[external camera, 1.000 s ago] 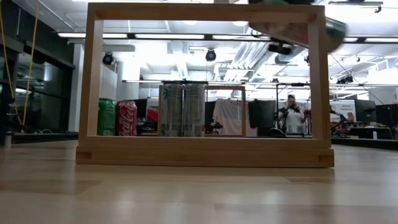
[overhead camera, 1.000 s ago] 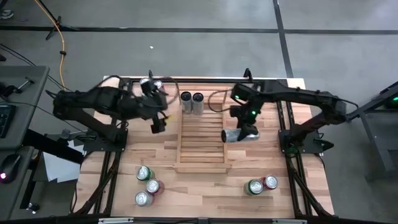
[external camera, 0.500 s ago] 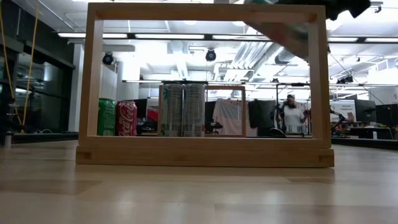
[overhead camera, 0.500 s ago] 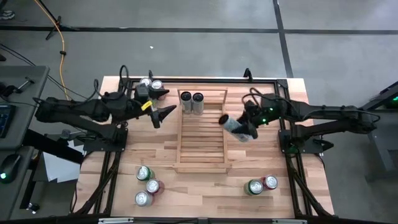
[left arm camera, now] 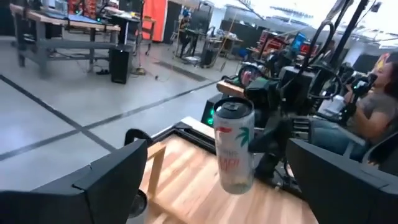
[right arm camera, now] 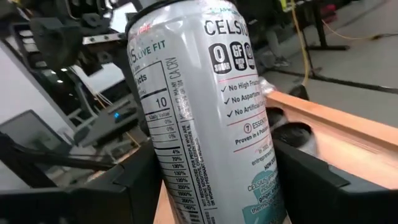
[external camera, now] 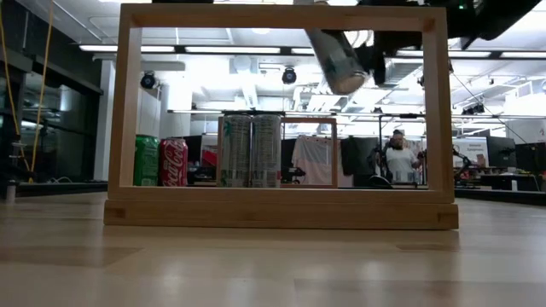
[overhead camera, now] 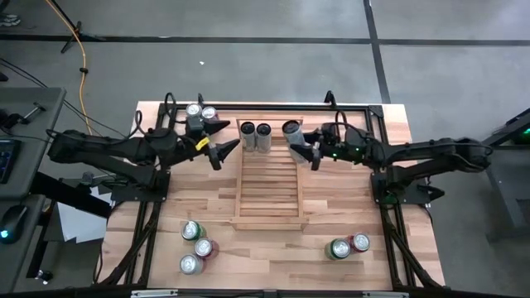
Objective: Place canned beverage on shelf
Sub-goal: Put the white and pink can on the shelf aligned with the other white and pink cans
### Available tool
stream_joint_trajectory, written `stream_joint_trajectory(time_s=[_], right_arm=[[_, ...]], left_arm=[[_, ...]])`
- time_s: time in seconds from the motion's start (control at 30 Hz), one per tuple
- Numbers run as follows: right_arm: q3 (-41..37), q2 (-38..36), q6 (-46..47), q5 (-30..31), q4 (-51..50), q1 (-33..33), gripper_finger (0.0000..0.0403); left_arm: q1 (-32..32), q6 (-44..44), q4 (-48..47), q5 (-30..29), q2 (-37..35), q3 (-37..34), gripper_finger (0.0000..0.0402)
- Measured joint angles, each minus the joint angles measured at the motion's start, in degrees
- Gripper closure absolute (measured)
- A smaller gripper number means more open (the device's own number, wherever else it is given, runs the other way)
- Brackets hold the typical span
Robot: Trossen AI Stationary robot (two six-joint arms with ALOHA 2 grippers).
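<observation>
The silver can (overhead camera: 292,132), tilted and clear of the slats, hangs clamped in the right end effector (overhead camera: 305,147) over the shelf (overhead camera: 267,194) upper-right corner beside two standing cans (overhead camera: 255,136), yet unplaced, while the left end effector (overhead camera: 222,148) waits spread wide, empty, upper left.

The right end effector (overhead camera: 308,151) has carried its can (overhead camera: 294,137) over the shelf (overhead camera: 267,186)

Three cans (overhead camera: 194,247) are grouped at one near table corner, two cans (overhead camera: 348,246) at the other.
</observation>
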Motion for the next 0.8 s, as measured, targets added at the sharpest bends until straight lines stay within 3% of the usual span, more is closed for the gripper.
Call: stream_joint_trajectory(time_s=[0.13, 0.43, 0.8], right_arm=[[2.9, 4.0, -0.6, -0.7, 4.6, 1.1, 0.0154], [11.9, 8.9, -5.3, -3.0, 4.8, 2.2, 0.0153], [15.6, 10.3, -6.2, -6.1, 3.9, 2.3, 0.0151]], left_arm=[[2.3, 0.4, 3.8, 4.9, 2.1, 0.0, 0.0025], [6.3, 2.2, 17.4, 18.3, 10.6, 0.1, 0.0025], [8.5, 1.4, 27.9, 24.2, 18.4, 3.5, 0.0025]])
